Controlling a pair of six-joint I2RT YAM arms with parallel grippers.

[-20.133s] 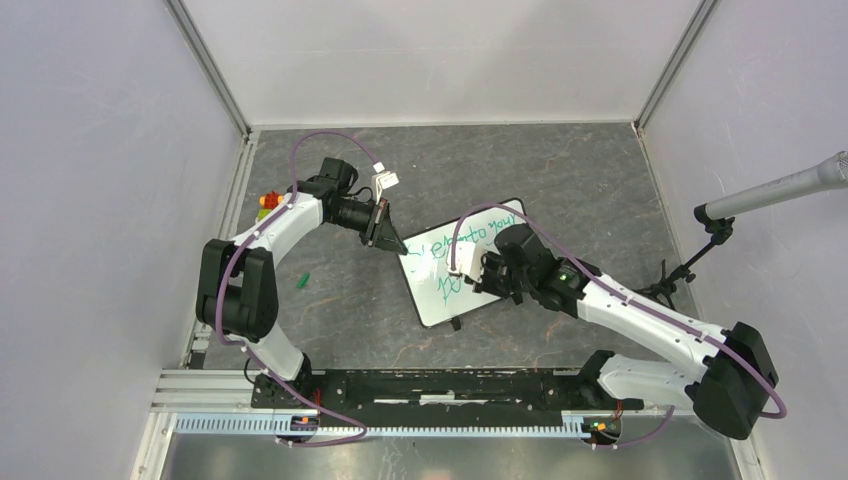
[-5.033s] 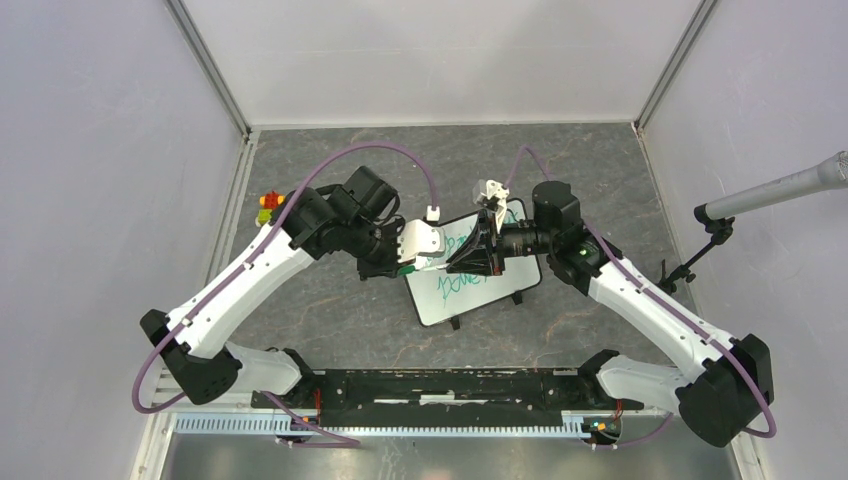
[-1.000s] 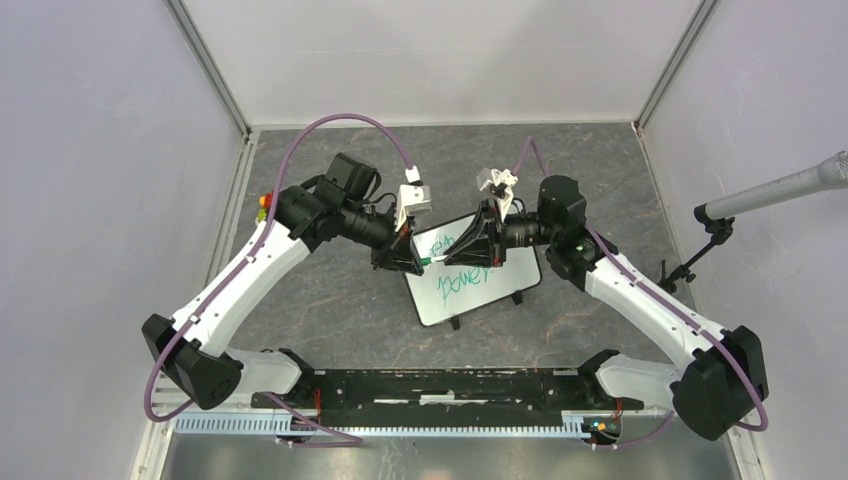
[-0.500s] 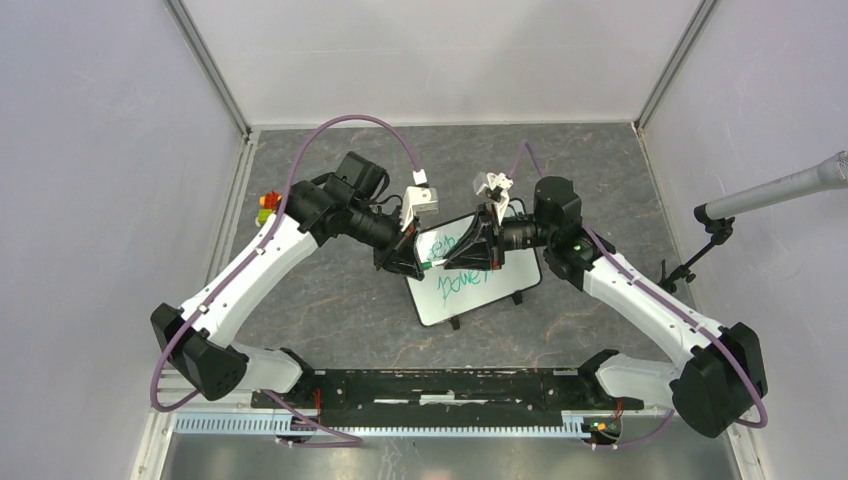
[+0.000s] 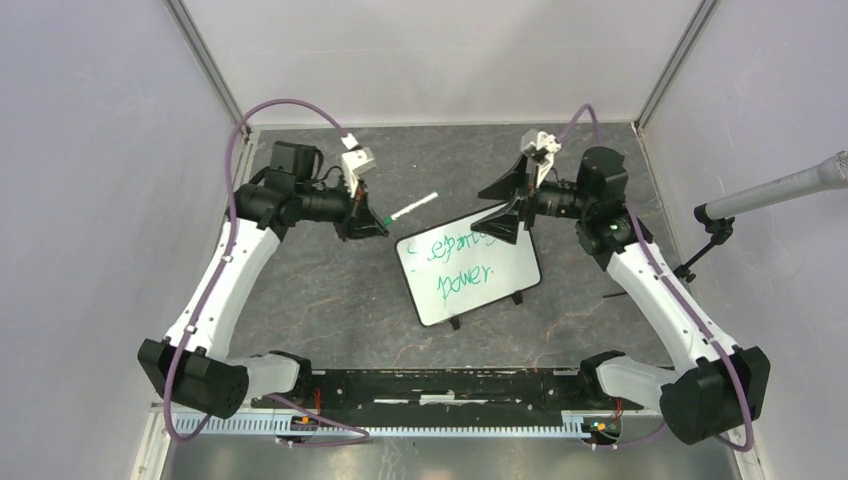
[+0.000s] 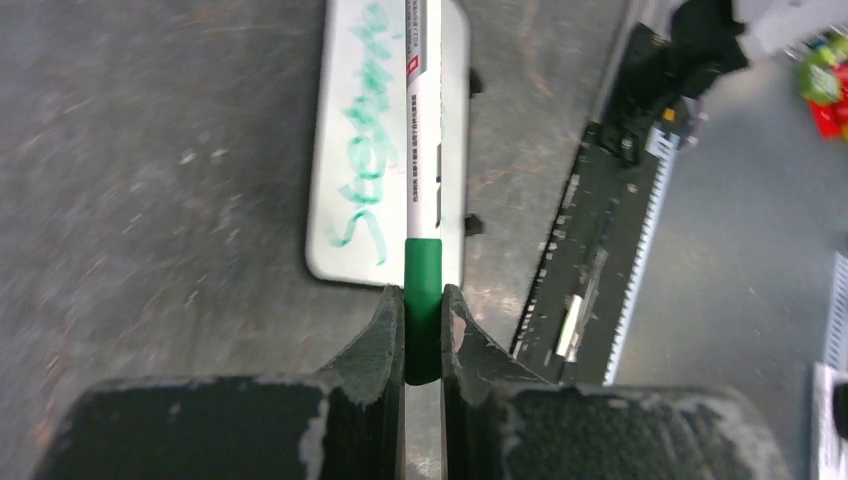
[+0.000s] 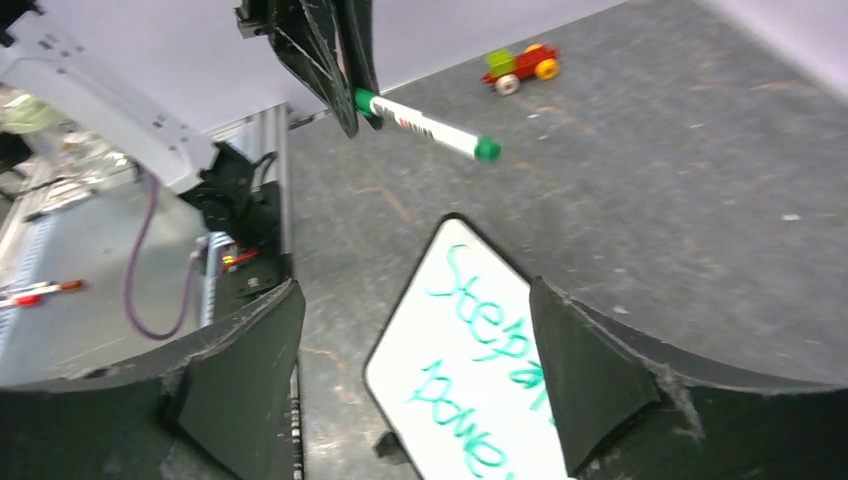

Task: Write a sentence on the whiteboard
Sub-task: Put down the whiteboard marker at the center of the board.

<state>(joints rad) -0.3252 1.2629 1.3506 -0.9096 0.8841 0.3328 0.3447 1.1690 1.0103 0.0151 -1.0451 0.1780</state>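
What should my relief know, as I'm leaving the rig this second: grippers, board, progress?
Left gripper: fingers shut on one end of the green marker, held in the air off the whiteboard's far left corner, clear of it.
Right gripper: open, empty, above the board's far right corner.
Whiteboard: mid-table, carrying the sentence in two green lines.
Done: the writing looks finished, though I can't be sure.
Left: probably just setting the marker down.
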